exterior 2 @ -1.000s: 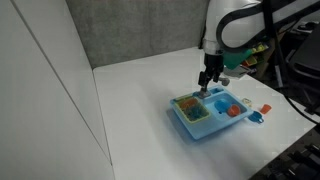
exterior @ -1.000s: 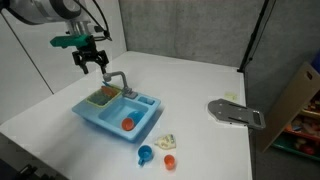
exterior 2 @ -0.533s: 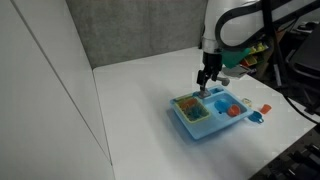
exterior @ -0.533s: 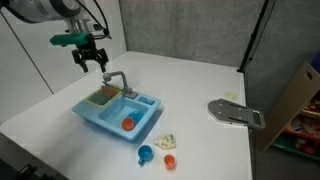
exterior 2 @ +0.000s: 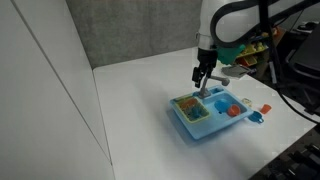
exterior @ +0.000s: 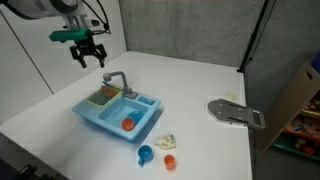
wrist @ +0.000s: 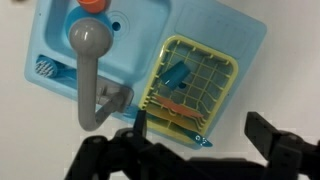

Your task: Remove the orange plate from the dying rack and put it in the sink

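Gripper [exterior: 90, 54] has lifted a little and drawn back from the faucet [exterior: 118, 80] over the last second, jaws spread wide and empty. This looks like a re-aiming hover, so the pick has not begun. Orange plate [wrist: 172, 104] sits in the yellow-green dish rack [wrist: 215, 75], the compartment just beside the faucet's base in the blue toy sink [wrist: 235, 28]. The wrist view shows it only as a thin orange strip among the slats, apparently on edge, long axis across the rack, one end toward the faucet; its facing cannot be told
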{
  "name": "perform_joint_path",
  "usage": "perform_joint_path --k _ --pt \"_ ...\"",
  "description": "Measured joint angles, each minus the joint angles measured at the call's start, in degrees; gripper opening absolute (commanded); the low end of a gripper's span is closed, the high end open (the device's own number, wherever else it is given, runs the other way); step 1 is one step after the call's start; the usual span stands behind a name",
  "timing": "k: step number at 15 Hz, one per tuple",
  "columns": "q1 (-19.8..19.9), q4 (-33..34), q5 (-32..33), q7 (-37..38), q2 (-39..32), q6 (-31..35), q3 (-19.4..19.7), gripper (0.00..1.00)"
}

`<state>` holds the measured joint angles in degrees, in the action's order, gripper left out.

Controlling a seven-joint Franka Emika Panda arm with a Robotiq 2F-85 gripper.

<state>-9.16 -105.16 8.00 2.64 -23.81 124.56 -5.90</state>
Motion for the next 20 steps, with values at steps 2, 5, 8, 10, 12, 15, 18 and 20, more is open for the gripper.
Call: perform_joint_path --k 2,5,8,10,12,15,18,20 --pt "-0.4 2.0 0.0 -1.7 -1.1 -1.0 0.0 1.00" --pt "-0.5 5.8 0.0 -5.5 -3.7 -4.1 0.0 1.00" --pt "-0.3 10.2 0.1 -9.5 -7.1 -8.0 0.2 1.00" --pt "-0.1 13.2 0.9 -12.0 -9.7 -9.7 0.4 1.00" --pt "0.1 15.7 2.0 -14.5 -12.3 -9.9 0.5 1.00" --pt "0.1 18.9 3.0 -17.9 -16.2 -9.1 0.4 1.00" --pt "0.0 20.4 3.1 -21.0 -19.1 -6.2 0.1 1.00" --pt "0.0 20.7 3.1 -22.9 -20.3 -4.4 -0.1 1.00"
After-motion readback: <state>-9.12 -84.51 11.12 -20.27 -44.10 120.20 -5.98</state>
